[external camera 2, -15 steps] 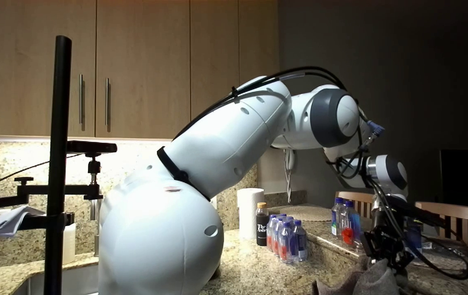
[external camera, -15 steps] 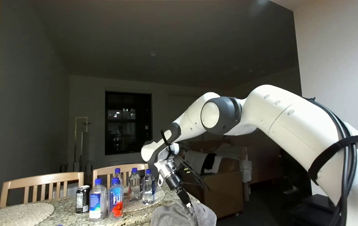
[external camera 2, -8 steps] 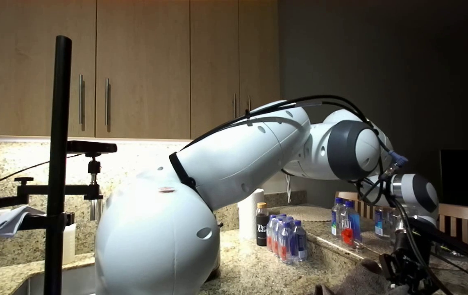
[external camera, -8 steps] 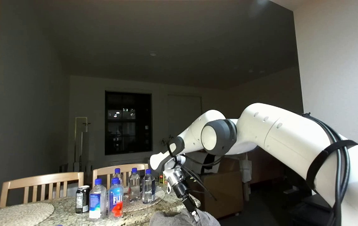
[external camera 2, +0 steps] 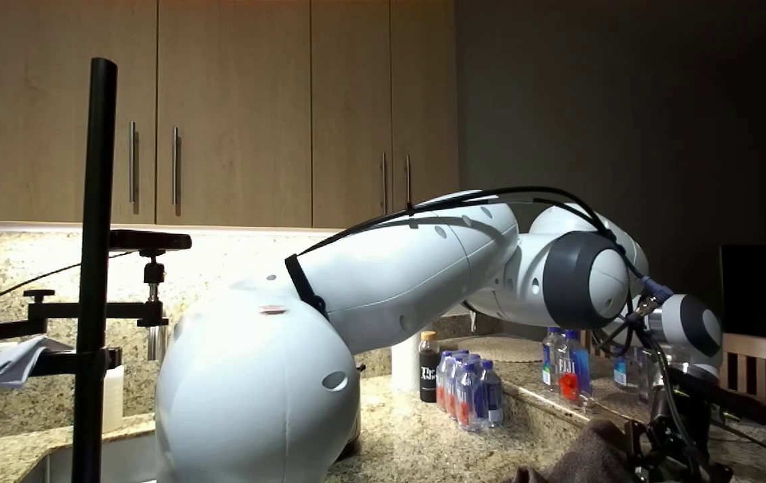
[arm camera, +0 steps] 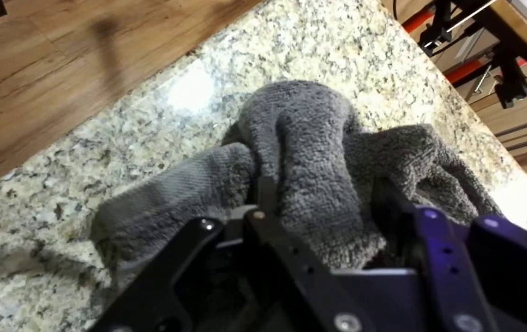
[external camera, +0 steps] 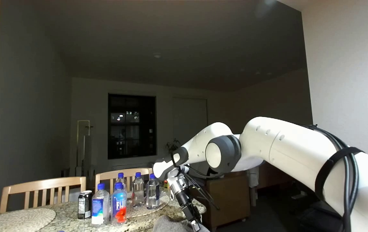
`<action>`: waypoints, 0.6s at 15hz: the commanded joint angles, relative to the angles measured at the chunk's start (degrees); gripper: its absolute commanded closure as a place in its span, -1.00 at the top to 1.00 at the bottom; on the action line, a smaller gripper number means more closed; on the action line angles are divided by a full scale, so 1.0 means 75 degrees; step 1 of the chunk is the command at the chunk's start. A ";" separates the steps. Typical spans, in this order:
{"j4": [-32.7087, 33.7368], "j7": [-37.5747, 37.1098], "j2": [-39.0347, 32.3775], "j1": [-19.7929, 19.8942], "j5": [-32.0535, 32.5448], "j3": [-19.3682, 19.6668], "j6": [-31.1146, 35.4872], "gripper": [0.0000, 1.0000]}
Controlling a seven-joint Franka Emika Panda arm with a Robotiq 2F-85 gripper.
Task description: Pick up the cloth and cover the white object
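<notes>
The grey cloth (arm camera: 305,115) lies bunched on the speckled stone counter (arm camera: 162,133) in the wrist view, with a rounded fold at its top. Part of it shows at the bottom edge in both exterior views (external camera: 168,224) (external camera 2: 591,456). My gripper (arm camera: 323,191) is low over the cloth, its two fingers apart on either side of a thick fold. It also shows pointing down at the cloth in both exterior views (external camera: 195,225) (external camera 2: 675,463). No white object shows; it is hidden or out of view.
Several water bottles (external camera: 119,203) and a black can (external camera: 84,204) stand on the raised ledge near the arm. A bottle pack (external camera 2: 467,392), a dark bottle (external camera 2: 428,369) and a paper towel roll (external camera 2: 404,365) stand behind. The counter ends at a corner above the floor (arm camera: 60,60).
The arm has lowered over the last second, and the gripper has moved down and outward. The cloth has come down with it and sits lower in the first exterior view.
</notes>
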State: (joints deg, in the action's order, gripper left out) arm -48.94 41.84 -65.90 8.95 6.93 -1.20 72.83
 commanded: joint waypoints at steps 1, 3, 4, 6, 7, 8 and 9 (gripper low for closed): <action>0.0428 -0.0535 -0.0148 -0.0092 -0.0116 0.0026 0.0108 0.74; 0.0572 -0.0851 -0.0063 -0.0124 -0.0143 0.0032 0.0272 0.97; 0.0602 -0.1057 0.0037 -0.0126 -0.0177 0.0023 0.0454 1.00; 0.0643 -0.1565 0.0239 -0.0155 -0.0210 0.0017 0.0849 1.00; 0.0704 -0.1798 0.0283 -0.0174 -0.0189 0.0021 0.1013 1.00; 0.0641 -0.2172 0.0469 -0.0205 -0.0198 0.0019 0.1195 1.00; 0.0627 -0.2497 0.0579 -0.0230 -0.0193 0.0016 0.1361 1.00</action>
State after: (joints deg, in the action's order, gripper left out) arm -42.16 30.11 -65.31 7.80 6.91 -1.34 80.02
